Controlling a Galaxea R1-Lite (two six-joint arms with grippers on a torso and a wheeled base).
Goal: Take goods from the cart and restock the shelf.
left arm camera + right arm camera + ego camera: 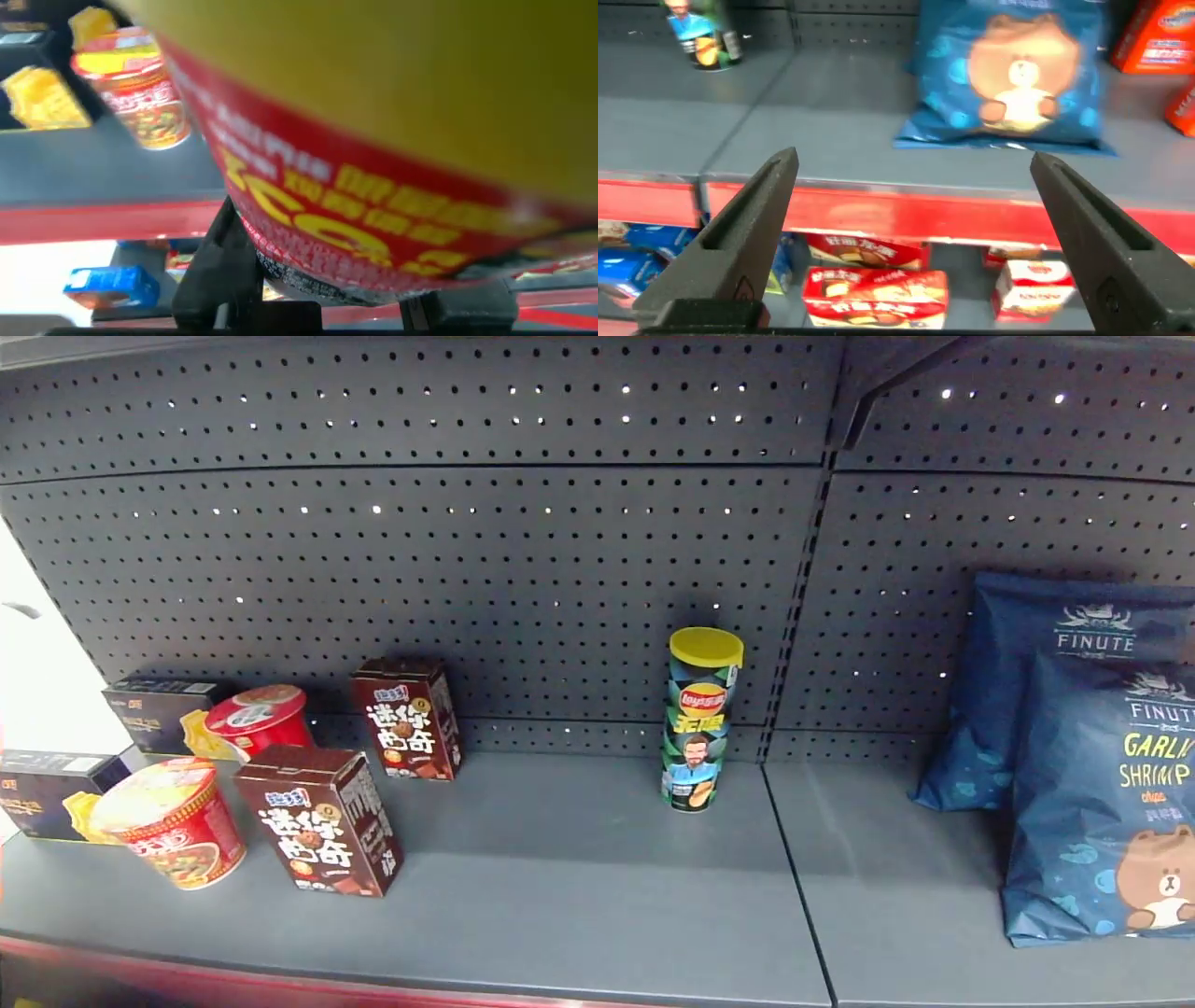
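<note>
Red-and-yellow noodle cup (374,196) — clamped in the left gripper (336,294) — hangs tilted, in front of the grey shelf (103,168).

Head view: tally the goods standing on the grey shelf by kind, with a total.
Black cardboard boxes: 2
Red paper noodle cups: 2
Brown cardboard biscuit boxes: 2
Tall green crisp can with yellow lid: 1
Blue foil crisp bags: 2
Total: 9
Not counted: another red noodle cup held in the left tool.

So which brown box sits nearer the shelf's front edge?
The left brown box, beside the front noodle cup; the right brown box stands back near the pegboard.
</note>
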